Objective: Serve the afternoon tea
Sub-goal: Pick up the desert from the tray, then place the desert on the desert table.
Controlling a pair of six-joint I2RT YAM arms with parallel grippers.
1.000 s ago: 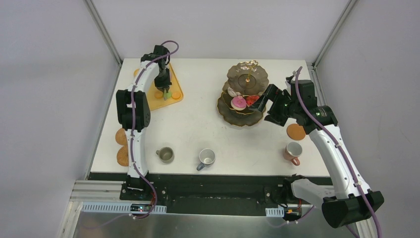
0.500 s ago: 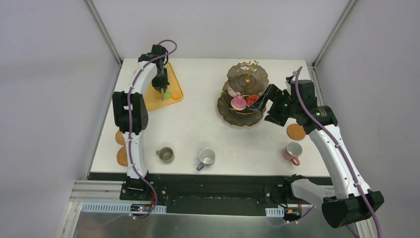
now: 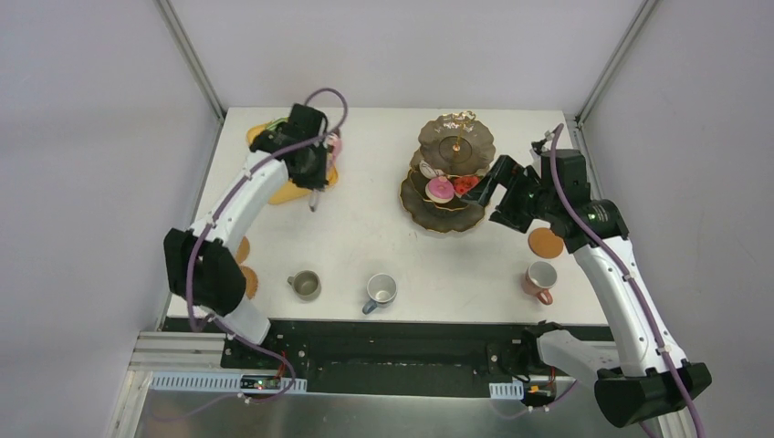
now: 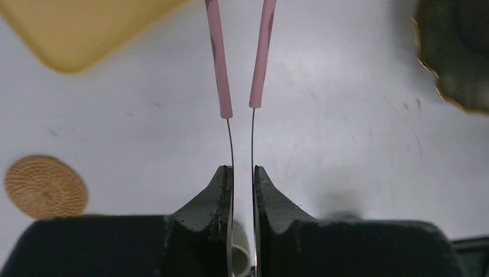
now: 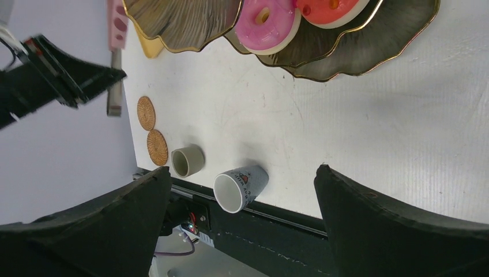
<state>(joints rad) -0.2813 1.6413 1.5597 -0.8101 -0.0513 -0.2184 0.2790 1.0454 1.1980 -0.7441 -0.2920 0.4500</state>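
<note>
The dark gold-rimmed three-tier stand (image 3: 454,146) stands at the back right, with a pink doughnut (image 3: 440,189) and a red doughnut (image 3: 465,183) on a lower tier. Just right of it my right gripper (image 3: 494,193) hangs open and empty. In its wrist view both doughnuts (image 5: 266,23) lie on the stand (image 5: 369,55). My left gripper (image 3: 315,178) is shut on the pink-handled tongs (image 4: 219,63), off the near right corner of the yellow tray (image 3: 290,192). Their far ends run out of the left wrist view. Olive (image 3: 305,285), grey-blue (image 3: 381,290) and pink (image 3: 540,277) mugs stand along the front.
One brown coaster (image 3: 546,242) lies by the pink mug. Two more (image 5: 146,112) (image 5: 157,147) sit at the left edge, partly hidden by the left arm from above. The left wrist view shows one coaster (image 4: 45,186) and the tray corner (image 4: 86,29).
My left arm has swung off the yellow tray toward the table's middle, carrying the tongs with it. The right arm has barely moved.
</note>
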